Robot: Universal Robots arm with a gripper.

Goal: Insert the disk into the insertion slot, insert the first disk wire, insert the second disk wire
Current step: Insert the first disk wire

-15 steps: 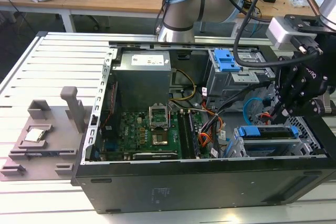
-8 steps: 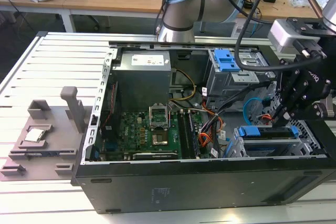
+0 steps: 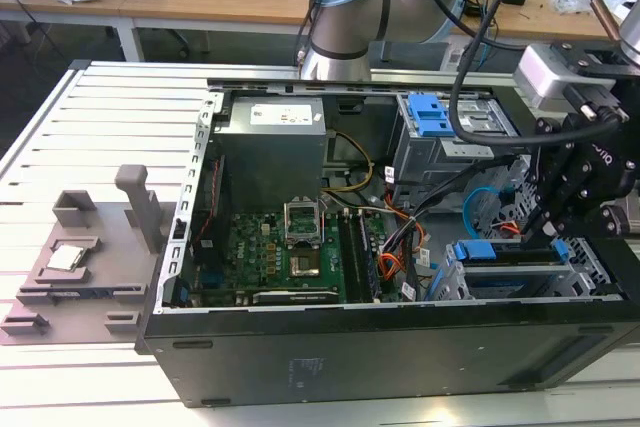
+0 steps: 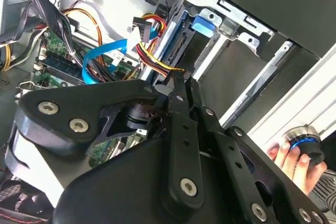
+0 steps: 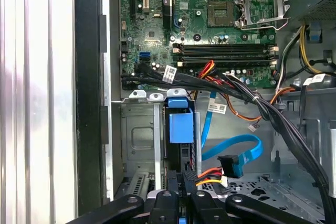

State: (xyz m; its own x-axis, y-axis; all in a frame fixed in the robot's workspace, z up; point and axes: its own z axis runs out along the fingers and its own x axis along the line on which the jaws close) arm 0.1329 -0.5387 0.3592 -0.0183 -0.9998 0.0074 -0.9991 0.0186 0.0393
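Outwardly, the exterior view takes in the whole open black tower case (image 3: pixel 330 352) lying on a slatted white table (image 3: pixel 90 137). A green motherboard (image 3: pixel 285 252) sits beside a matt grey power-supply box (image 3: pixel 270 152). Towards the exterior view's right, the black gripper (image 3: pixel 548 230) reaches down to the disk (image 3: pixel 480 250). That disk, a flat drive framed in a bright blue plastic caddy, sits in the insertion slot (image 3: pixel 450 277), a low bay of light-grey sheet metal. A moulded grey plastic fixture (image 3: pixel 90 247) lies on the table right beside the case.

In the second wrist view the gripper (image 4: pixel 178 80) fills the foreground with matt black bolted links. Its fingers are clenched on the disk wire (image 4: pixel 157 59), a plug trailing red, yellow and black leads, right at the disk (image 4: pixel 203 24). A person's hand (image 4: pixel 289 161) rests on a round metal knob (image 4: pixel 304 142) outside the case.

In the first wrist view the disk (image 5: pixel 181 127) stands on edge inside the insertion slot (image 5: pixel 137 140). The gripper (image 5: pixel 184 179) holds the disk wire (image 5: pixel 207 173) against the disk's end. A glossy flat blue cable (image 5: pixel 236 148) curls just beside them, its black plug (image 5: pixel 230 163) lying loose.
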